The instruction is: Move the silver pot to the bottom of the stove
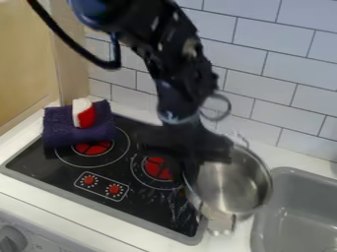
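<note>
The silver pot (240, 181) stands at the right end of the black stove (148, 209), overlapping its right edge and the counter beside the sink. It is open at the top, with one handle toward the front and another toward the wall. My black gripper (191, 160) hangs from above at the pot's left rim, covering part of that rim and the back right of the stove. Whether it holds the rim I cannot tell.
A folded purple cloth (59, 129) lies on the stove's back left, with a red and white object (84, 114) on top. The grey sink (296, 211) is close on the pot's right. A tiled wall (283, 59) rises behind.
</note>
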`<state>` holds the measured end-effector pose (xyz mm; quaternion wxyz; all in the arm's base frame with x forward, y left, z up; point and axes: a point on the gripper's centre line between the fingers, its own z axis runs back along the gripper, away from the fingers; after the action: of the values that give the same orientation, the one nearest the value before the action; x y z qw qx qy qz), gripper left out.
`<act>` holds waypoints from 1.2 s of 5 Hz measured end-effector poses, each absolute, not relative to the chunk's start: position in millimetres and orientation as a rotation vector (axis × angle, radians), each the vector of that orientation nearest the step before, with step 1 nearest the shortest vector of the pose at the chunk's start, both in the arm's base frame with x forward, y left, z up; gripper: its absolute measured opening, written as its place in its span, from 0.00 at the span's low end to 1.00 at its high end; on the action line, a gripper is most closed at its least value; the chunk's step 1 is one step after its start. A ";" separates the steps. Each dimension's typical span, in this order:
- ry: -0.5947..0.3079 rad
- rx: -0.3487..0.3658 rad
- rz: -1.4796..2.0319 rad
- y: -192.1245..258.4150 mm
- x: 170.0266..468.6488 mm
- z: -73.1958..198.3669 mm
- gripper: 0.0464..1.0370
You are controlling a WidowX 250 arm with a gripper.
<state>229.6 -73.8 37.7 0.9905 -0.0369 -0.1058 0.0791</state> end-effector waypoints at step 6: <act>-0.097 -0.061 0.190 -76.9 209.5 -0.6 0.21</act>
<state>209.5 -76.9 -0.6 0.9938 -0.0302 -0.0486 0.0949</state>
